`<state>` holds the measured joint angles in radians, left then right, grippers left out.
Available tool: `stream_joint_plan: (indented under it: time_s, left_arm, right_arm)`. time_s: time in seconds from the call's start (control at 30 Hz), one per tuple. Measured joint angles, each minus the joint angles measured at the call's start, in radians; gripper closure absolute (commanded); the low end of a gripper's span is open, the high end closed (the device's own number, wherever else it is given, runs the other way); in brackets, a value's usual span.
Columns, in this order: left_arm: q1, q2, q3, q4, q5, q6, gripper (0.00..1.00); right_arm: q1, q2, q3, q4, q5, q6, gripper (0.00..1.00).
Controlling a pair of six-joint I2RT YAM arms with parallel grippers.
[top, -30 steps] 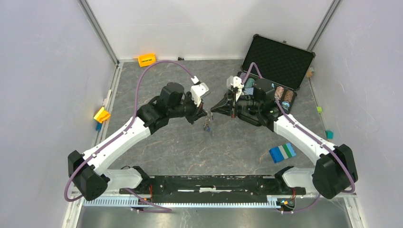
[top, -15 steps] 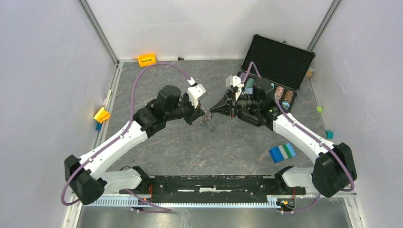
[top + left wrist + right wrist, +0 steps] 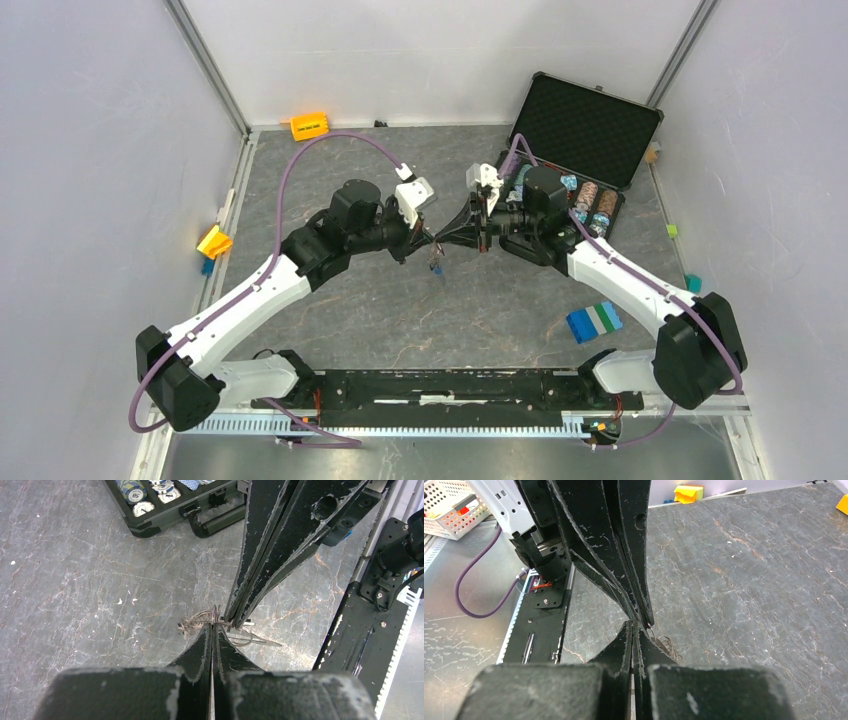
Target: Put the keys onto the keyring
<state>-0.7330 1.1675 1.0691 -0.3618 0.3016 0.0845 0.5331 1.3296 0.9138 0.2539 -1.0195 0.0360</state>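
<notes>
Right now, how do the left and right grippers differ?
The left gripper reaches in from the left and appears to pinch the keyring. The right gripper reaches in from the right, by the chip case, with a thin wire loop of the keyring at its fingertips. Both are shut, tips meeting.

A robotics lab test cell: plain white panel walls [image 3: 90, 150] on aluminium framing [image 3: 205, 65] enclose a grey stone-patterned table [image 3: 400, 300]. The left arm [image 3: 250, 295] and right arm [image 3: 620, 280] are bolted to a black mounting rail [image 3: 440, 385] and trail purple cabling [image 3: 330, 140].
</notes>
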Motion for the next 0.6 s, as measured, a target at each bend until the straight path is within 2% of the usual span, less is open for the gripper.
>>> stream_joint_plan:
  time_s: [0.6]
  left_arm:
    - [0.0, -0.008, -0.013, 0.005, -0.009, 0.0, 0.98]
  right_arm:
    - [0.004, -0.002, 0.0, -0.073, 0.058, -0.07, 1.0]
